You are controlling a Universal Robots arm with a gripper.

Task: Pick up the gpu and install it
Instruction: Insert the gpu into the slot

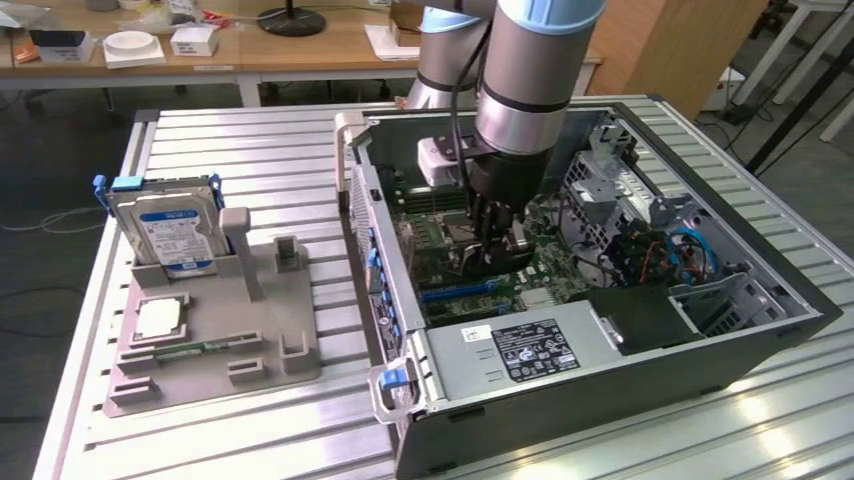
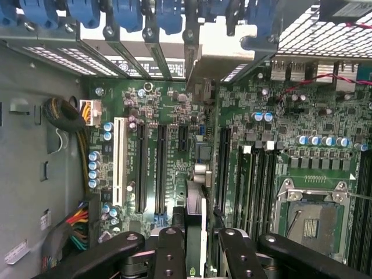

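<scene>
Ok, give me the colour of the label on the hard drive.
The label is blue, clearest in the exterior view.

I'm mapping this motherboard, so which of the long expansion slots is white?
The slot at the end of the row, next to the column of blue-topped capacitors; the other long slots are black, except one blue one.

from here i read the ribbed silver metal table [image 1: 240, 150] at the exterior view's left as brushed and faintly shiny. the grey plastic parts holder [image 1: 274, 320] on it is matt. the silver metal hard drive [image 1: 163, 235] wears a glossy blue label. the black computer case [image 1: 641, 375] looks like matt painted metal. the thin black gpu card [image 2: 196, 195] ends in pale bare metal; the black gripper [image 2: 196, 220] looks matt.
</scene>
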